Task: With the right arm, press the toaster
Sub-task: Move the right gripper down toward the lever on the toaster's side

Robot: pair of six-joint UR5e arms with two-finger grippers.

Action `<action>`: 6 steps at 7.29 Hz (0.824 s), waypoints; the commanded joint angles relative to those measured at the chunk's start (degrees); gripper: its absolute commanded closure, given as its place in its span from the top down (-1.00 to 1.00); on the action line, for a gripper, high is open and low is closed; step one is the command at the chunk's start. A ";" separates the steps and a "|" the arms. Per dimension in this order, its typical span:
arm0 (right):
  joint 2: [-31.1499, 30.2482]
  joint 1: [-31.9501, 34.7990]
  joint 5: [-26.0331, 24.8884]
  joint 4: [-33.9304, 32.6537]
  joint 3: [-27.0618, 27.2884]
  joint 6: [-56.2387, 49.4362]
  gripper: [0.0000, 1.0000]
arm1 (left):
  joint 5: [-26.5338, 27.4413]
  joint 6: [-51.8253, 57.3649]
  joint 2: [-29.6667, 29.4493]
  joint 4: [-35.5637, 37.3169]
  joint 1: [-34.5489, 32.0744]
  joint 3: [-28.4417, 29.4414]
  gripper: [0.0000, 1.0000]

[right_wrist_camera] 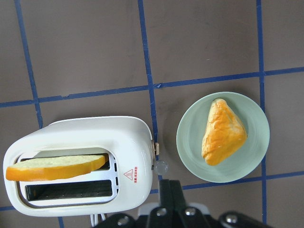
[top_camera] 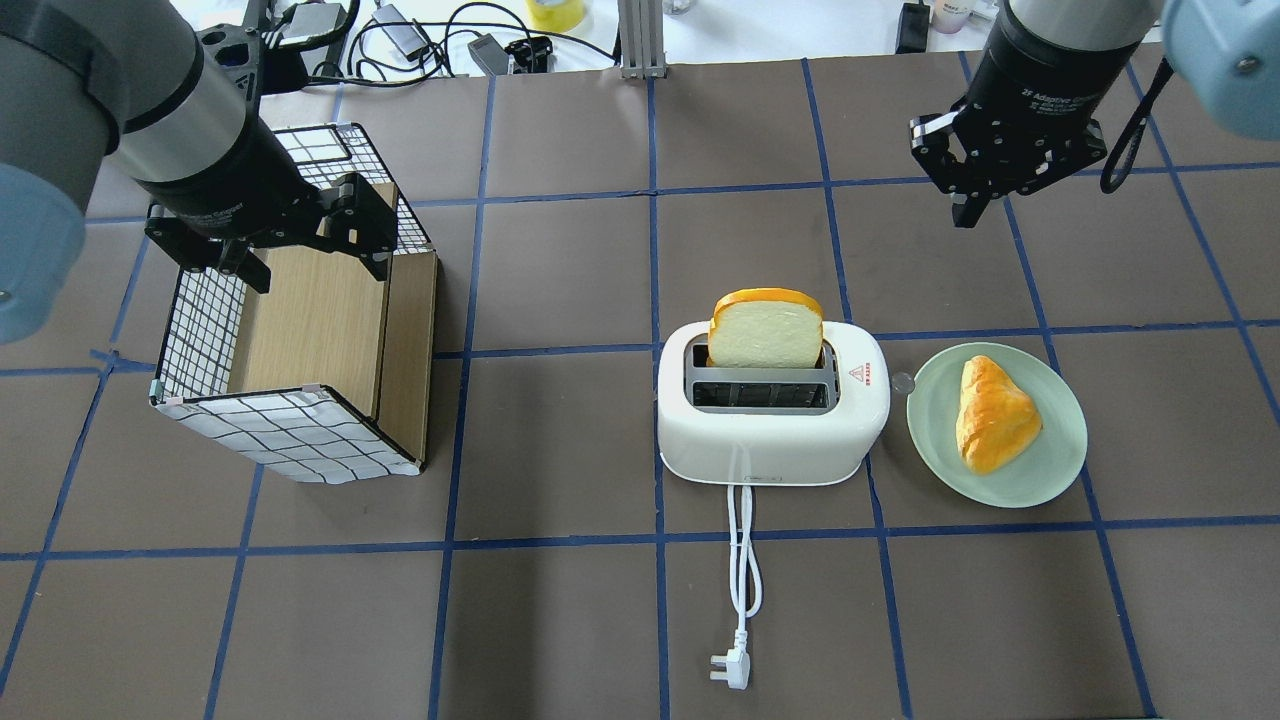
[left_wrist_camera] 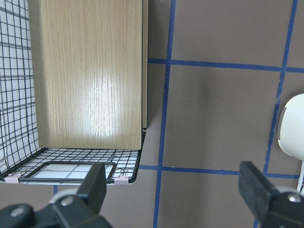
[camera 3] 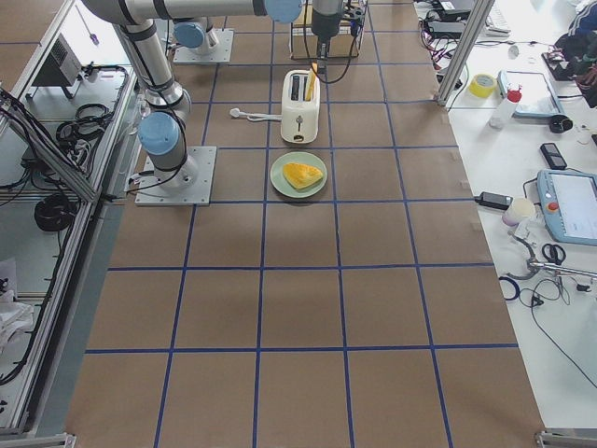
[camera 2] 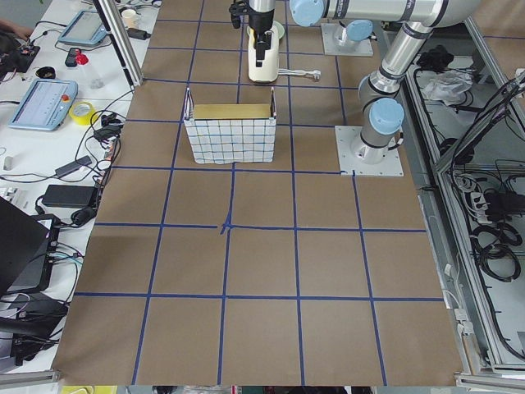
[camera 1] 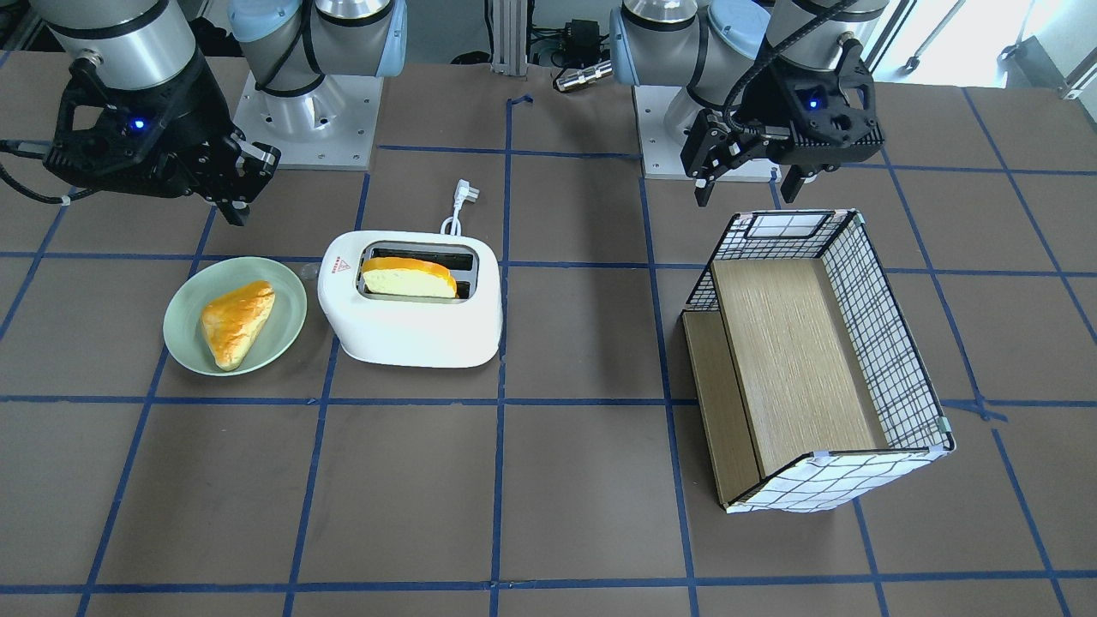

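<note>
The white two-slot toaster (top_camera: 770, 440) stands mid-table with a slice of bread (top_camera: 766, 330) upright in the slot farther from me. Its small clear lever knob (top_camera: 903, 381) sticks out on the side facing the green plate (top_camera: 1050, 465). My right gripper (top_camera: 968, 212) is shut and empty, held high beyond the plate and apart from the toaster. In the right wrist view the toaster (right_wrist_camera: 80, 142) and knob (right_wrist_camera: 160, 166) lie just ahead of the shut fingertips (right_wrist_camera: 169, 185). My left gripper (top_camera: 315, 262) is open and empty over the basket.
A triangular pastry (top_camera: 995, 415) lies on the plate. A wire-grid basket with wooden panels (top_camera: 290, 425) lies on its side at the left. The toaster's white cord and plug (top_camera: 730, 668) trail toward me. Blue tape lines grid the brown table.
</note>
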 commanded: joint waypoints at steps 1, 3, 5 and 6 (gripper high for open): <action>-0.25 -0.05 -0.23 0.13 -0.27 0.00 -1.00 | 0.00 0.00 0.00 0.00 0.00 0.00 1.00; 0.00 -0.32 -0.84 1.36 0.08 -0.69 -1.00 | 0.00 0.00 0.00 0.00 0.00 0.00 1.00; 0.10 -1.45 -0.32 3.37 2.96 -4.39 -1.00 | 0.00 0.00 0.00 0.00 0.00 0.00 1.00; 0.18 -1.63 -0.32 2.43 5.07 -5.00 -1.00 | 0.00 0.00 0.00 0.00 0.00 0.00 1.00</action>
